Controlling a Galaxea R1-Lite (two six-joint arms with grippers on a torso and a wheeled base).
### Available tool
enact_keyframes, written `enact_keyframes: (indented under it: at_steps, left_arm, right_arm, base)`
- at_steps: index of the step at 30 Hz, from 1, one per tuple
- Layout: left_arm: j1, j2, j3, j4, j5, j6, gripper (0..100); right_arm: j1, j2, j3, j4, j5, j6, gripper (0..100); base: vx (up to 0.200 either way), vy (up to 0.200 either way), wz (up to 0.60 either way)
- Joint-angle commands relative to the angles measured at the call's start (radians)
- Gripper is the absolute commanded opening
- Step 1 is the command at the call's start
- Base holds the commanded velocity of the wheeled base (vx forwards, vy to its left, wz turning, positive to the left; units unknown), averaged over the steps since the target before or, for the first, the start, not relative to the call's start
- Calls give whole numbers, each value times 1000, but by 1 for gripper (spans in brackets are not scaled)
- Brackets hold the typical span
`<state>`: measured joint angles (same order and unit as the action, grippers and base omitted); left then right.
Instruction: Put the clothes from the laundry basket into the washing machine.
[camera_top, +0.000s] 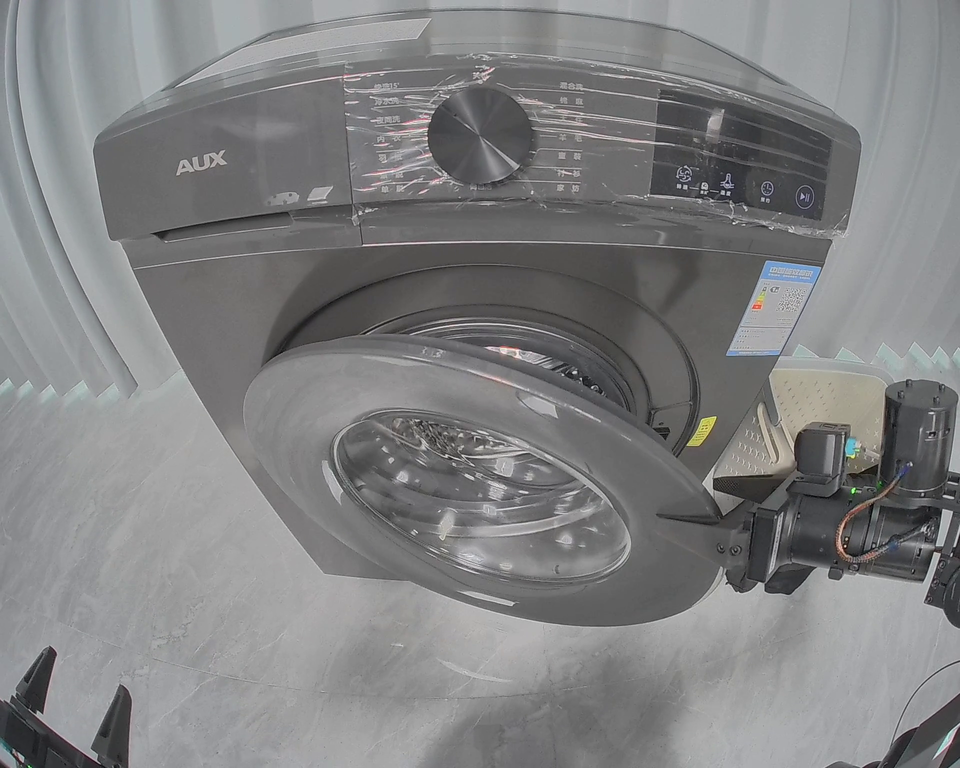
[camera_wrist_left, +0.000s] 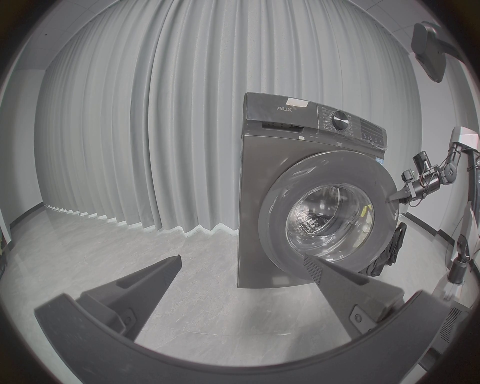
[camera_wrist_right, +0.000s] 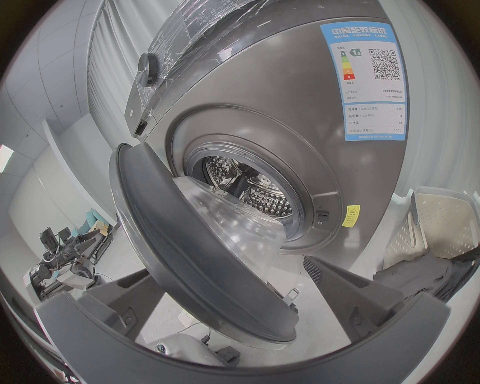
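Observation:
The grey washing machine (camera_top: 480, 250) stands in front of me with its round glass door (camera_top: 480, 480) swung partly open, and the steel drum (camera_wrist_right: 250, 185) shows behind it. My right gripper (camera_top: 690, 500) is open at the door's free edge, its fingers on either side of the door rim (camera_wrist_right: 200, 280). A white laundry basket (camera_top: 825, 400) sits to the right of the machine, and dark clothes (camera_wrist_right: 425, 275) spill over its side. Low at the near left, my left gripper (camera_top: 78, 690) is open and holds nothing.
Pale curtains (camera_wrist_left: 150, 125) hang behind and to the left of the machine. Bare grey floor (camera_top: 150, 560) stretches in front of it and to the left. The open door juts out over the floor towards me.

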<state>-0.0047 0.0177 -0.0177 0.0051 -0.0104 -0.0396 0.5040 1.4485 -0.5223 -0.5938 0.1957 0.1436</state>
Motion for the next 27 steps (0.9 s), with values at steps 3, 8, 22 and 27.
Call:
enact_keyframes:
  at_steps: [3,8,22,27]
  left_arm:
    - [0,-15,15,-1,0,0,100]
    - [0,-15,15,-1,0,0,100]
    - [2,-15,15,1,0,0,100]
    - [0,-15,15,1,0,0,100]
  right_arm:
    - [11,43,-1,-17,-1,1,100]
    - [33,39,19,-17,-1,2,100]
    - [44,26,28,-18,-4,4,100]
    - [53,38,25,-18,-4,4,100]
  base:
    - [-200,0,0]
    - [-80,0,0]
    - [0,0,0]
    - [-160,0,0]
